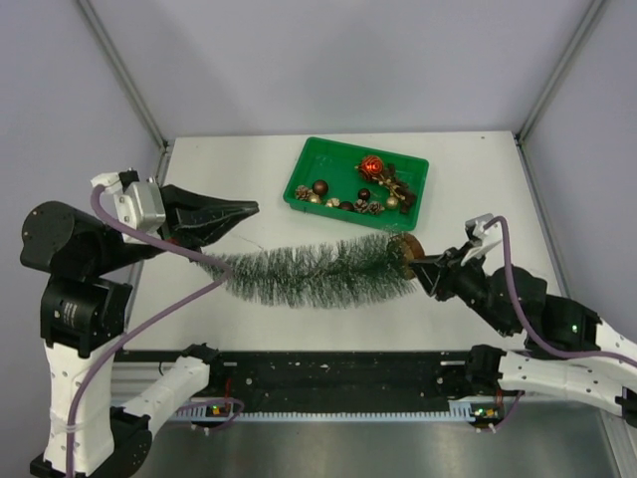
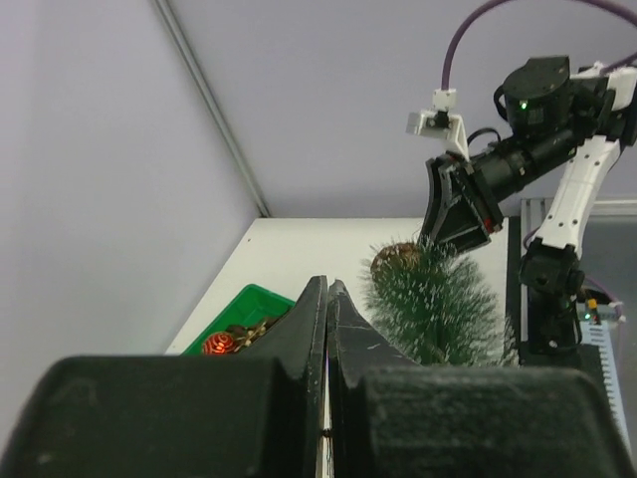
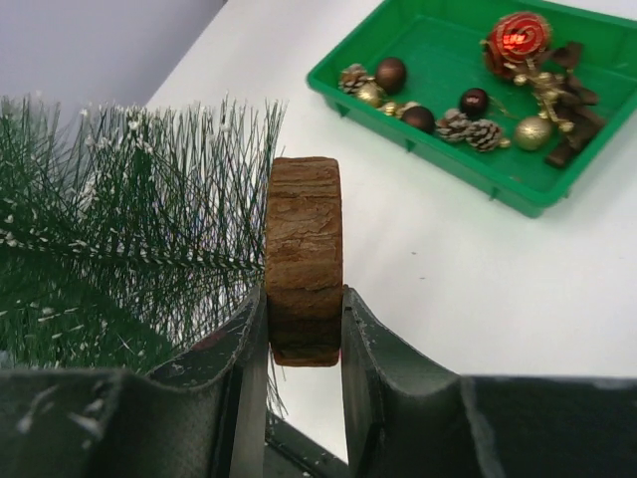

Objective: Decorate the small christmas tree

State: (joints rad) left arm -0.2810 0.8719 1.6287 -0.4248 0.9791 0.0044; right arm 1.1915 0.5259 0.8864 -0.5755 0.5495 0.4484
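Observation:
The small christmas tree is held on its side above the table, tip to the left, wooden disc base to the right. My right gripper is shut on the disc base, its jaws pressing both flat faces, with the bristles to its left. My left gripper is shut and hovers above and behind the tree's tip end. In the left wrist view its fingers meet, with the tree ahead to the right. It holds nothing.
A green tray at the back middle holds a red bauble, brown and gold balls, and pinecones; its rim shows in the right wrist view. Grey walls close in the table on three sides.

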